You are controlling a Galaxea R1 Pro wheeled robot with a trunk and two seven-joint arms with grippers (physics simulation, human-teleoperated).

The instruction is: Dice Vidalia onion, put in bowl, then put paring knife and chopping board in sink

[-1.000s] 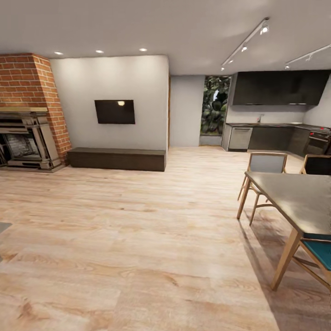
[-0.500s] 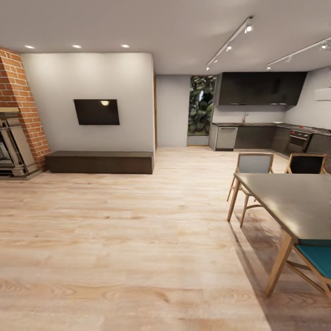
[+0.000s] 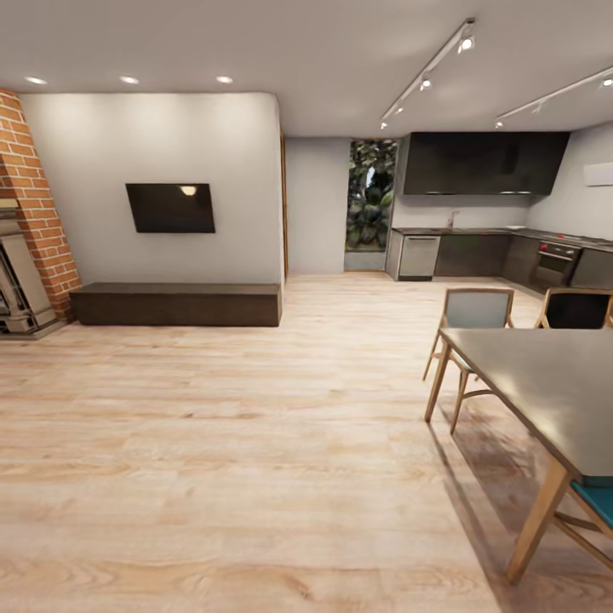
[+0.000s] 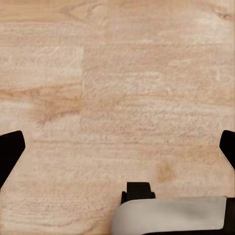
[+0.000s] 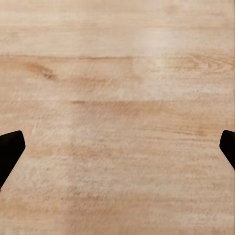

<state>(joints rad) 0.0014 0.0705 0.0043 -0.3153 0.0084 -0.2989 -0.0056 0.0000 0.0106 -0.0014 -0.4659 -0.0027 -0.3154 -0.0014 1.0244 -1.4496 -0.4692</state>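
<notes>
The kitchen lies far off at the back right of the head view, with its grey countertop under dark wall cabinets. A thin tap rises from that worktop where the sink is, too small to make out. The Vidalia onion, chopping board, paring knife and bowl are out of view. In the left wrist view my left gripper is open, its dark fingertips wide apart over bare wooden floor. My right gripper is open too, with fingertips spread above the floor and nothing between them.
A dining table with wooden legs stands at the right, with two chairs behind it and a teal seat in front. A low dark bench sits under a wall television. A brick fireplace is at the left edge. Wooden floor runs toward the kitchen.
The camera has turned to the right: the fireplace, television and bench slid leftward in the picture, and more of the kitchen and table came in. Both grippers stay open.
</notes>
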